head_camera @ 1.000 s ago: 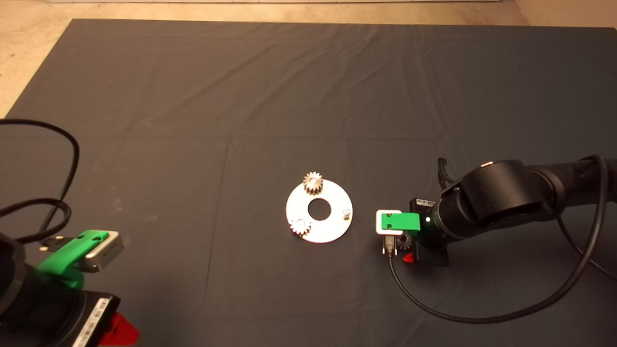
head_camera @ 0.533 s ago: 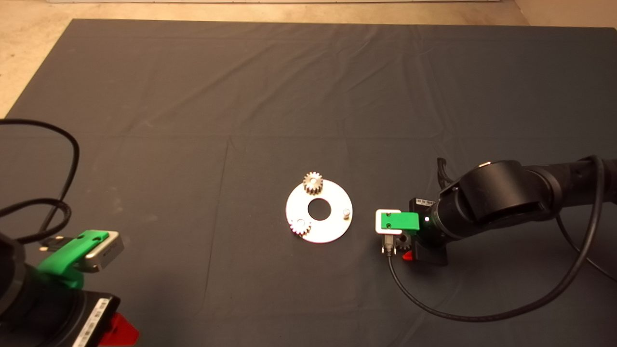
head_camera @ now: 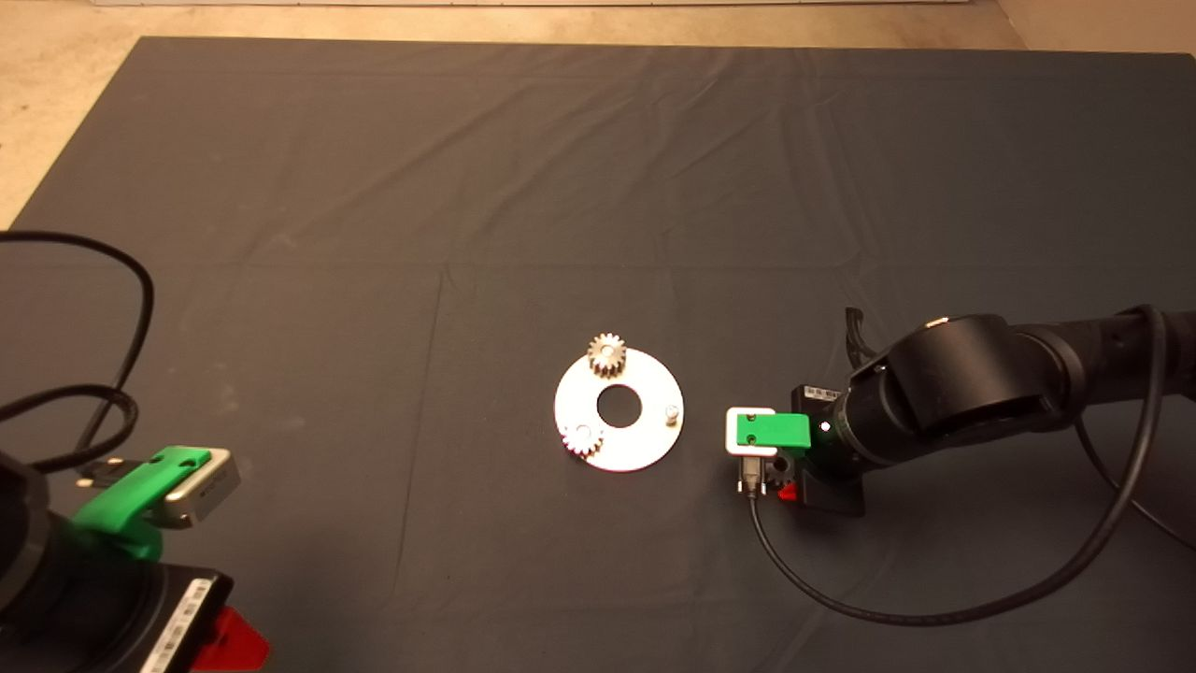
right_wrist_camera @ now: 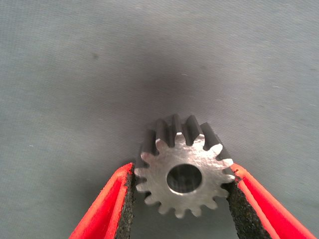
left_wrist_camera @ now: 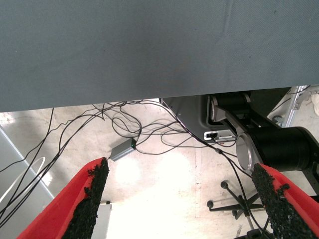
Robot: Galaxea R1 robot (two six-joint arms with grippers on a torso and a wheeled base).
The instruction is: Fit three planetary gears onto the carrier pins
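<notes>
A pale metal disc lies mid-mat with its three carrier pins. One planetary gear sits on the far pin and a second gear on the near-left pin. The right-hand pin is bare. Right of the disc, my right gripper points down at the mat. In the right wrist view that gripper is shut on the third gear, both pads against its teeth, bore facing the camera. My left gripper is parked open at the lower left.
A black cable loops from the right wrist across the mat's near right. The left arm's cable curls at the left edge. Beyond the mat, the left wrist view shows floor, wires and a chair base.
The right gripper has come down slightly and closed in on the gear beneath it. The left arm, disc and two seated gears have not moved.
</notes>
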